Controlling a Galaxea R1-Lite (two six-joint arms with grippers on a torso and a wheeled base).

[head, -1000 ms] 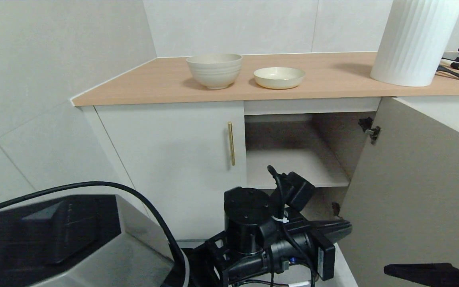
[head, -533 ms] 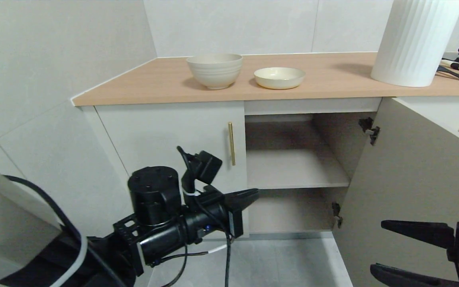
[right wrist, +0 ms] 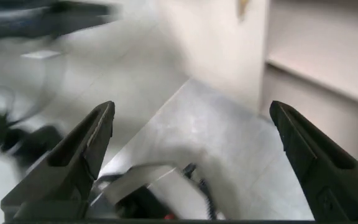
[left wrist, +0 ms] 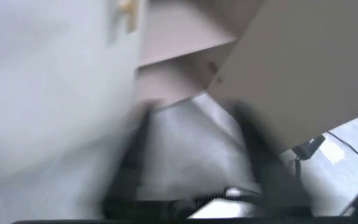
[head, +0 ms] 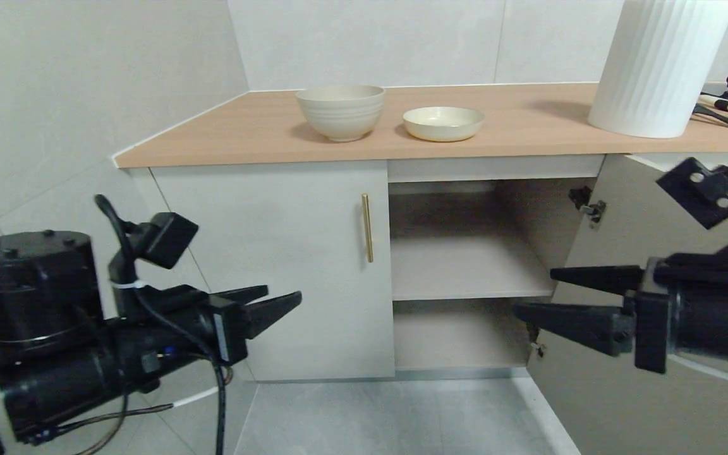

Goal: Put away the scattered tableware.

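Ribbed round bowl [head: 340, 112] beside shallow glossy dish [head: 443, 122] on woodgrain table [head: 528, 126]. Left gripper [head: 284, 292] jaws about half open; right gripper [head: 533, 291] jaws spread wide, plainest from its wrist.

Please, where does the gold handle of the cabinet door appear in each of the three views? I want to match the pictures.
Head view: the gold handle stands upright on the closed door, at the edge next to the middle shelf.
Left wrist view: blurred handle on the pale door, beside the shelf.
Right wrist view: handle tip at the door's edge, beside the shelf.
Shared landmark: the middle shelf.
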